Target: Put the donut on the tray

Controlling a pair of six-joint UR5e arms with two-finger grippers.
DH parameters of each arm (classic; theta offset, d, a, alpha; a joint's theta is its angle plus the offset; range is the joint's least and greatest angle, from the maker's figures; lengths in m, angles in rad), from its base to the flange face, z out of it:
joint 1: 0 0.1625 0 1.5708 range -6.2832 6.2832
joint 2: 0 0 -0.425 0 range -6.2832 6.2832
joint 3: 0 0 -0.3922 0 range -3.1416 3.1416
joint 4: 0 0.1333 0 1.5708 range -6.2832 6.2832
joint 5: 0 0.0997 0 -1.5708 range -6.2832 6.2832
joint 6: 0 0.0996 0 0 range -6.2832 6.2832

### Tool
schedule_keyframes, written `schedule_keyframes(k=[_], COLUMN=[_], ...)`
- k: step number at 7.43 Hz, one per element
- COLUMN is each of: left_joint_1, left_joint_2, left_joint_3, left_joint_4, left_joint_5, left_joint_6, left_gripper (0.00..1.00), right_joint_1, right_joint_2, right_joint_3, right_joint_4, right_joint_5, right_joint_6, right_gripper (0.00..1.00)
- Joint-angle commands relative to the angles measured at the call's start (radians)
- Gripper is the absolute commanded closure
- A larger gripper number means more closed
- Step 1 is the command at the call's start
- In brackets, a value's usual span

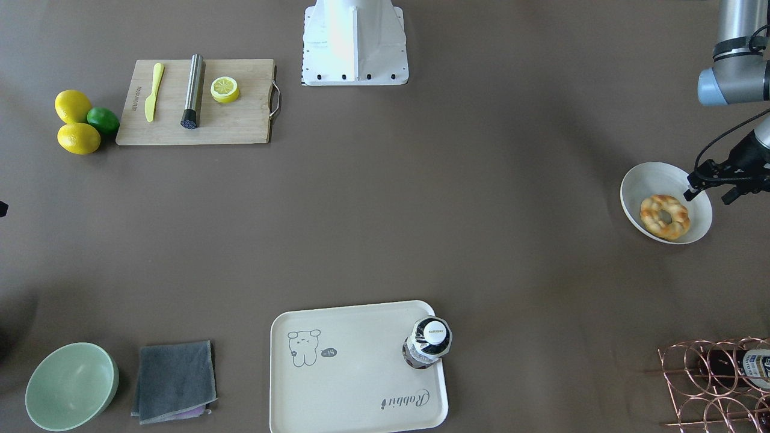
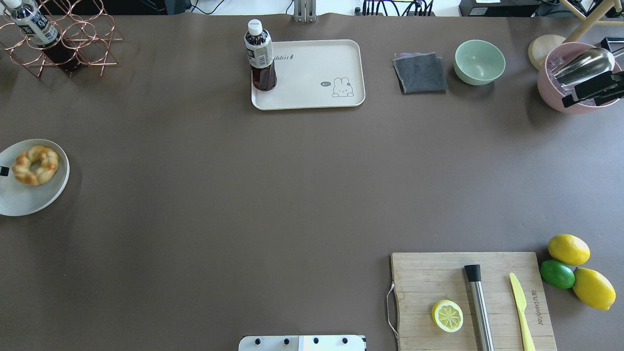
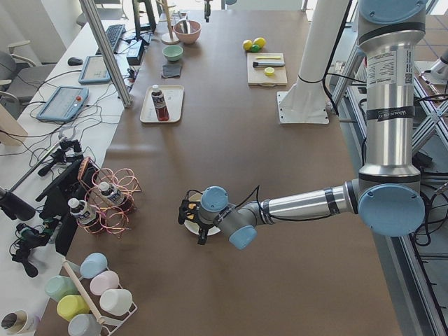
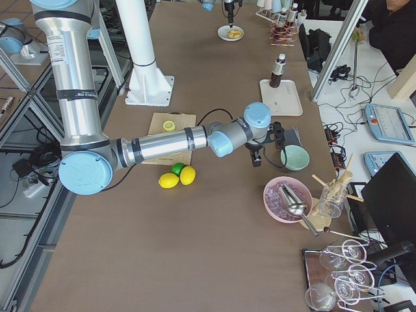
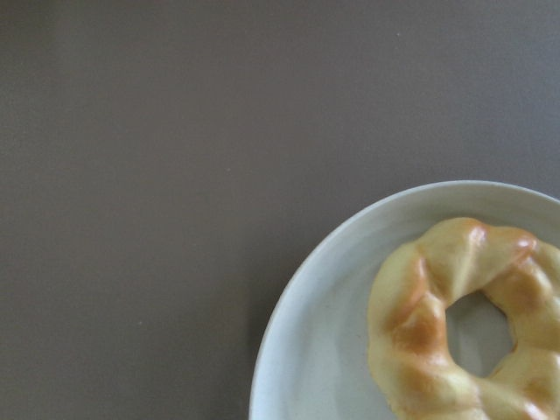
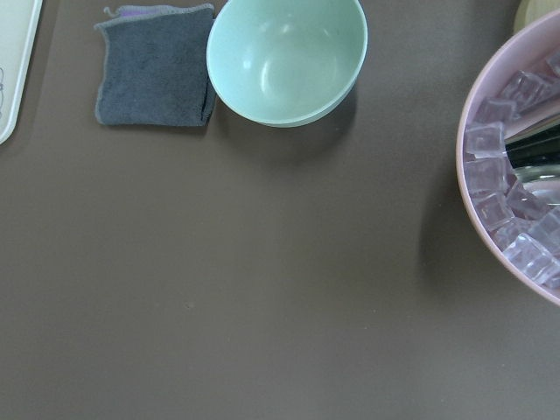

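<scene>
The donut point(image 1: 664, 216) lies on a white plate point(image 1: 646, 180) at the table's end on my left; it also shows in the overhead view point(image 2: 35, 165) and the left wrist view point(image 5: 455, 324). My left gripper point(image 1: 710, 195) hovers over the plate's edge beside the donut, open and empty. The cream tray point(image 1: 361, 385) with the rabbit drawing lies at the far middle point(image 2: 312, 73), and a dark bottle point(image 2: 261, 56) stands on one corner. My right gripper point(image 2: 571, 93) is far off, above bare table beside the pink bowl, its fingers apart and empty.
A wooden cutting board point(image 2: 438, 278) carries a lemon half, a steel tube and a yellow knife, with lemons and a lime point(image 2: 558, 273) beside it. A green bowl point(image 2: 479, 61), a grey cloth point(image 2: 420, 73), a pink ice bowl point(image 6: 516, 175) and a wire bottle rack point(image 2: 63, 39) stand along the far edge.
</scene>
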Motion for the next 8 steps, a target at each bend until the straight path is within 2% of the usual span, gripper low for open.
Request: schedule_keyframes(k=[1, 3, 4, 6, 8], left_joint_1=[0.005, 0.005, 0.005, 0.005, 0.005], left_joint_2=[-0.002, -0.004, -0.004, -0.004, -0.002], left_joint_3=[0.026, 0.052, 0.056, 0.063, 0.065], left_joint_4=[-0.027, -0.055, -0.055, -0.057, -0.055], left_joint_5=[0.001, -0.002, -0.002, -0.002, -0.002], left_joint_6=[0.002, 0.002, 0.002, 0.002, 0.002], left_gripper=[0.07, 0.11, 0.20, 0.51, 0.94], right_joint_1=[-0.026, -0.046, -0.055, -0.077, -0.086], right_joint_2=[0.022, 0.031, 0.045, 0.063, 0.066], right_joint_3=[0.030, 0.035, 0.040, 0.041, 0.043], right_joint_4=[0.002, 0.002, 0.003, 0.003, 0.003], right_joint_5=[0.031, 0.030, 0.030, 0.022, 0.021], right_joint_6=[0.099, 0.105, 0.140, 0.165, 0.165], right_gripper=[0.00, 0.00, 0.00, 0.00, 0.00])
